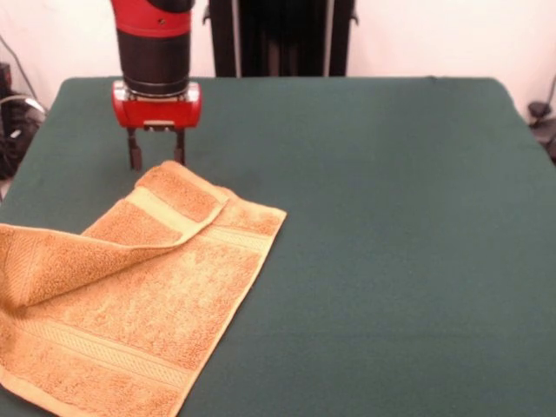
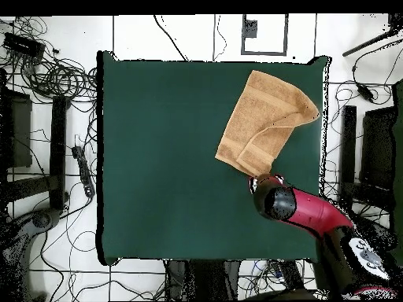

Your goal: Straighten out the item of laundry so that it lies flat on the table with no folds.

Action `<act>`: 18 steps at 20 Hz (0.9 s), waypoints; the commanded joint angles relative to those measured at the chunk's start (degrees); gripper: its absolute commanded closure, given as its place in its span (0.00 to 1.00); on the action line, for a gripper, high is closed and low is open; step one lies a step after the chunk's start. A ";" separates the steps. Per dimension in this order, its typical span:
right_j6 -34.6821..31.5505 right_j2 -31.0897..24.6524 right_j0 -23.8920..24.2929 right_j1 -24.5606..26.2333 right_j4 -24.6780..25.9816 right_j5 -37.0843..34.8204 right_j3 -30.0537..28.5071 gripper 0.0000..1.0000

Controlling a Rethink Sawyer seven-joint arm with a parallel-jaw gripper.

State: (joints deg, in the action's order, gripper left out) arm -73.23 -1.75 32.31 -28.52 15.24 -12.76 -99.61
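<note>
In the front view the towel [image 1: 139, 300] lies at about 8 o'clock on the green bench [image 1: 391, 243], running off the picture's left and bottom edges. It is not flat: a corner flap is turned over onto the body of the cloth, its tip pointing toward 1 o'clock, and a raised fold runs along the left side. The lower part looks smooth, with a paler band showing near the bottom. The hand [image 1: 156, 161] hangs at about 11 o'clock, just beyond the folded corner; its two dark fingers [image 1: 135, 156] stand apart with nothing between them, the right-hand one close to the flap's edge, though contact cannot be made out. By this showing the task is only partly done: the flap has yet to be opened out and the ridge smoothed.

In the overhead view the towel [image 2: 260, 126] sits at about 2 o'clock on the bench [image 2: 173, 173], near its edge. This view shows the towel's whole outline, which the front view crops, and the fold as a triangular overlap. The arm covers the hand here, so only the front view shows the fingers and the height of the ridge.
</note>
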 commanded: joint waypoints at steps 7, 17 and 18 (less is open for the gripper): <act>4.70 -10.47 -0.54 0.51 7.88 -9.72 1.82 0.00; -3.90 -7.35 -4.57 1.14 4.96 -12.21 5.31 0.00; -4.41 -7.27 -4.67 1.06 4.62 -12.16 5.24 0.00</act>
State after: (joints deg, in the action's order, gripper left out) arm -73.23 -3.67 30.52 -29.82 21.31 -18.52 -97.14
